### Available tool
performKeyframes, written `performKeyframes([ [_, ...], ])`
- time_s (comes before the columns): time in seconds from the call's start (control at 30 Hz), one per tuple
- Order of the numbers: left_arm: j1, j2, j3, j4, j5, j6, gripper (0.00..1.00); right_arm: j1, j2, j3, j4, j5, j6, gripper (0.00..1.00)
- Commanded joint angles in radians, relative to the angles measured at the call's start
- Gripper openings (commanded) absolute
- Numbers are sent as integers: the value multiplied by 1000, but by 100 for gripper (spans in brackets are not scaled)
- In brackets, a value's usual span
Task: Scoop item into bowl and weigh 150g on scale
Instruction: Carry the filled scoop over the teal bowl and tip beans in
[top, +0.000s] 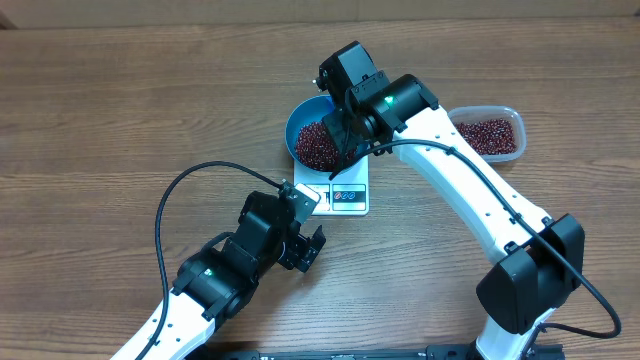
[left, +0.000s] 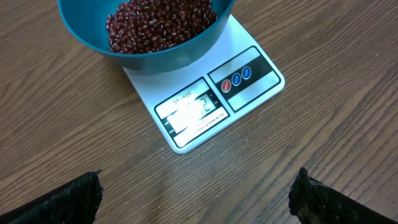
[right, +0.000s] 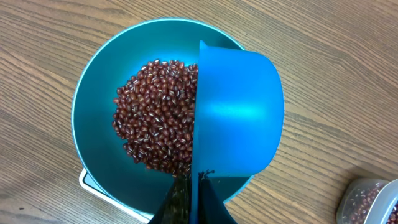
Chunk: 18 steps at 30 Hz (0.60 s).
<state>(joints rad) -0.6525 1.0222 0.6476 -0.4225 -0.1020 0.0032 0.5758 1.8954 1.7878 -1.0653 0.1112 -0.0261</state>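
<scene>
The blue bowl (top: 300, 122) stands on the white scale (top: 350, 196) and holds a heap of dark red-brown beans (top: 315, 146). My right gripper (right: 199, 186) is shut on the thin handle of a small blue scoop (right: 239, 112). The scoop is tipped on its side above the bowl (right: 99, 137), beside the beans (right: 155, 118). In front of the scale (left: 205, 106), my left gripper (left: 199, 183) hovers over bare wood. It is open and nothing lies between its fingers (left: 74, 199). The right wrist hides part of the bowl in the overhead view.
A clear plastic tub (top: 515, 122) with more beans sits to the right of the bowl, and its corner shows in the right wrist view (right: 370, 202). A black cable (top: 170, 200) loops over the table beside the left arm.
</scene>
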Motion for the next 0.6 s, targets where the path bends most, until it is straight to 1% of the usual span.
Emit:
performKeyframes([
  [0.0, 4, 5, -7, 1, -9, -3, 100, -2, -39, 34, 5, 11, -3, 4],
  [0.57, 4, 5, -7, 1, -9, -3, 100, -2, -39, 34, 5, 1, 5, 4],
])
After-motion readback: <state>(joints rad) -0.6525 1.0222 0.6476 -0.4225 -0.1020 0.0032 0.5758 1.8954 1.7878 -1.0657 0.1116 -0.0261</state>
